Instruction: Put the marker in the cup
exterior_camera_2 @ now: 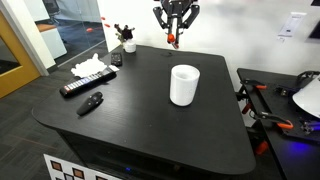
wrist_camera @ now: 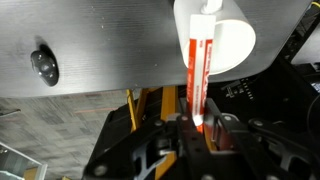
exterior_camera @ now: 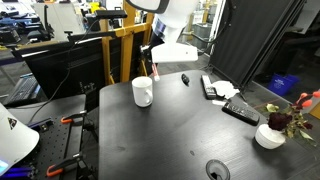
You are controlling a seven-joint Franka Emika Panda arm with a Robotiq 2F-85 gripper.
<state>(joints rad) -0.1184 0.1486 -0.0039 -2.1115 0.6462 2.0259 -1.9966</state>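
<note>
Holding the marker by one end, the hand is closed narrowly around it, with both fingers pressed against the slim red-orange and white body. In the wrist view the marker points straight away from the hand and its free tip lies over the white cup. From this view alone I cannot tell for sure whether the tip is exactly above the opening.

In an exterior view the hand hangs in the air above the far edge of the dark desk. The marker hangs down from it, clear of the surface. The cup stands upright on the desk, nearer to the camera than the hand and not touched by it.

To the left of the cup in that view lie a black remote and a small black object. A white bowl with dark flowers stands at the far left side.
</note>
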